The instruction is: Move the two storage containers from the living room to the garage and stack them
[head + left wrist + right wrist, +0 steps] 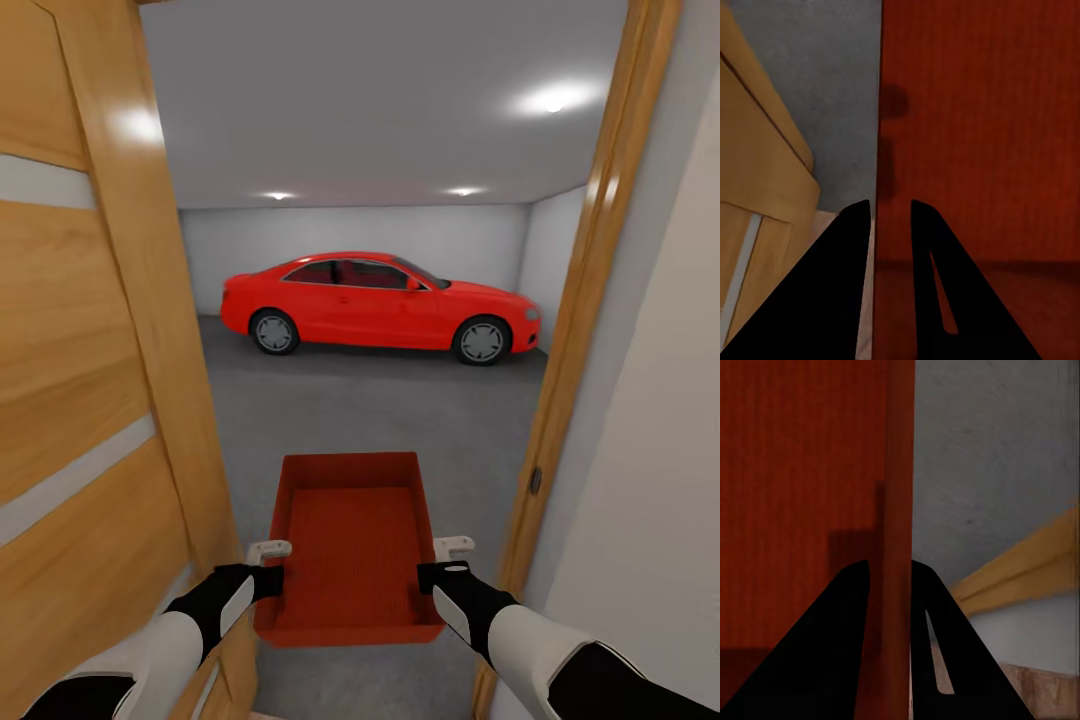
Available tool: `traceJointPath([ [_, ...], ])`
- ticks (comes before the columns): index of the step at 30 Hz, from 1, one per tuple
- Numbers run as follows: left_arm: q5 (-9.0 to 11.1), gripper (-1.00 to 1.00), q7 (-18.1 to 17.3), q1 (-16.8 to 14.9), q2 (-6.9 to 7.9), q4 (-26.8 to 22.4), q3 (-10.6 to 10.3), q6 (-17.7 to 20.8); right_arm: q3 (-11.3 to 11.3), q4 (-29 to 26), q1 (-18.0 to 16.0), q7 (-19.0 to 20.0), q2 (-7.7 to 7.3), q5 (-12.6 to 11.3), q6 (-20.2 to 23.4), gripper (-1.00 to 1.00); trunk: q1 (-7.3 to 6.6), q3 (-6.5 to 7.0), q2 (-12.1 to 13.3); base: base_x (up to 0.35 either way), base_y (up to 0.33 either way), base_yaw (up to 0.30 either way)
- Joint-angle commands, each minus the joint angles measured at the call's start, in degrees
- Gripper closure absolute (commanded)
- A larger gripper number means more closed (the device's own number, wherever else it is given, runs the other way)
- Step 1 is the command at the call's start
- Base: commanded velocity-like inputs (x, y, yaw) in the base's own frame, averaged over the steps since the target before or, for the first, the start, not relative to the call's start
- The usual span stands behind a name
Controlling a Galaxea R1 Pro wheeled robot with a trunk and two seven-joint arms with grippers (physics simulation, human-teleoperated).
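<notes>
The left gripper [891,214] straddles the left side wall of the bin [350,545]: one dark finger sits outside the wall and one inside, with only the wall's thickness between them, so the jaws look closed down to a narrow gap and clamped on that wall. The right gripper [891,574] does the same on the opposite side wall, one finger against the ribbed inner face and one outside over grey concrete. In both wrist views the fingers show as flat black shapes, so actual pad contact is hard to confirm; the grip is probably firm, since the bin hangs level between the two arms.

In the head view the orange-red bin is held low in front of the body, open top up, empty, its long axis pointing straight ahead through the doorway. Each arm holds its own side near the bin's near end, so neither is closer.

The bin sits between the open wooden door [90,350] on the left and the door frame [585,330] on the right, with a little room either side. Beyond lies the garage floor [380,410], dark grey and bare just past the threshold, and farther back a red car [380,305] parked crosswise against the far wall. Setting the bin down calls for going forward, then lowering both arms together.
</notes>
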Motion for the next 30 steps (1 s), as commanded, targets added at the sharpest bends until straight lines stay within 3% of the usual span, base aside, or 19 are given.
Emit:
traceJointPath([
  [1,-0.94,1.0,0.45,0.0,-0.03,-0.24,-0.4,-1.12,2.28,-0.01,0.02,0.19,0.15,-2.02,0.36,1.0,0.02,0.0,-0.05,0.0,0.0,-0.226],
  [8,-0.9,1.0,0.43,0.0,-0.03,-0.22,-0.39,-1.12,2.28,-0.01,0.01,0.19,0.15,-2.02,0.36,1.0,0.02,0.19,-0.05,0.0,0.0,-0.205],
  [22,-0.96,1.0,0.42,0.0,-0.03,-0.21,-0.41,-1.12,2.28,-0.01,0.02,0.15,0.12,-2.02,0.35,1.0,0.02,0.23,-0.05,0.088,0.133,-0.016],
  [30,-0.96,1.0,0.42,0.0,-0.03,-0.21,-0.44,-1.12,2.28,-0.01,0.02,0.18,0.15,-2.02,0.36,1.0,0.02,0.52,-0.05,0.002,0.003,-0.165],
])
